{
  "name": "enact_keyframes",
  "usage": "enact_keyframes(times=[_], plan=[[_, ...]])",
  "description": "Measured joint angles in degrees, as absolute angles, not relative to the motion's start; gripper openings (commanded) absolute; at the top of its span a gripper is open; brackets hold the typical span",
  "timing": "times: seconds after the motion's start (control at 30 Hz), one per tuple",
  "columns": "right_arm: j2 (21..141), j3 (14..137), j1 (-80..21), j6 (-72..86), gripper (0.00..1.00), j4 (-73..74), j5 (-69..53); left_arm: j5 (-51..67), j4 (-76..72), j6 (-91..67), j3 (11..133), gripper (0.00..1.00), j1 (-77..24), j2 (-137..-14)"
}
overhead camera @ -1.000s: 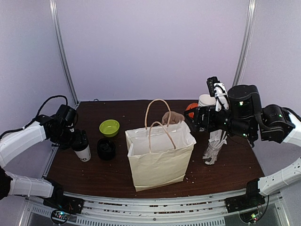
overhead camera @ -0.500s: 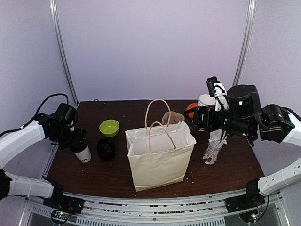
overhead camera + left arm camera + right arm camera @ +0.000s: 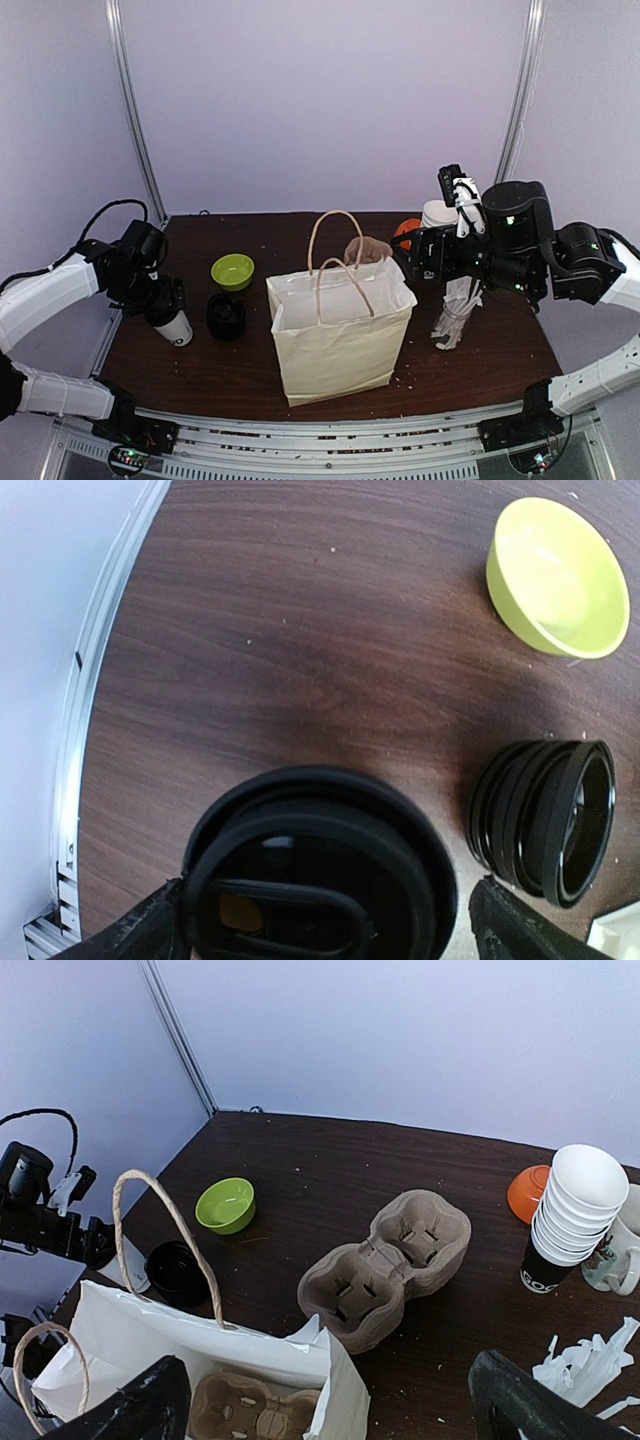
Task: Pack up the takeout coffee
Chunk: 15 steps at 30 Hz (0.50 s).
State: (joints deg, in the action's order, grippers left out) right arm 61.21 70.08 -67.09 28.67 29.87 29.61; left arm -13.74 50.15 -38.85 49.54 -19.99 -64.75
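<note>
While the takeout coffee (image 3: 320, 855) stood on the counter (image 3: 300, 630) between its fingers (image 3: 150, 932), the left hand (image 3: 325, 935) was spread wide around the lid, contact unclear. The right hand (image 3: 330, 1405) gaped empty.

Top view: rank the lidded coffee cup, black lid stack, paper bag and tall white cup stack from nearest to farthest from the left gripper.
1. takeout coffee, directly beneath the left gripper.
2. black lid stack, just to the cup's right.
3. paper bag, table centre.
4. white cup stack, far right, toward the back.
</note>
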Motion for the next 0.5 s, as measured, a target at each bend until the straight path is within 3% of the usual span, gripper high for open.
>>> enact_keyframes(times=[0.5], plan=[[61.19,69.65,-66.81,28.62,1.00,29.71,29.36,-11.35,52.84,-39.16,50.33,0.98,-20.38,-63.79]])
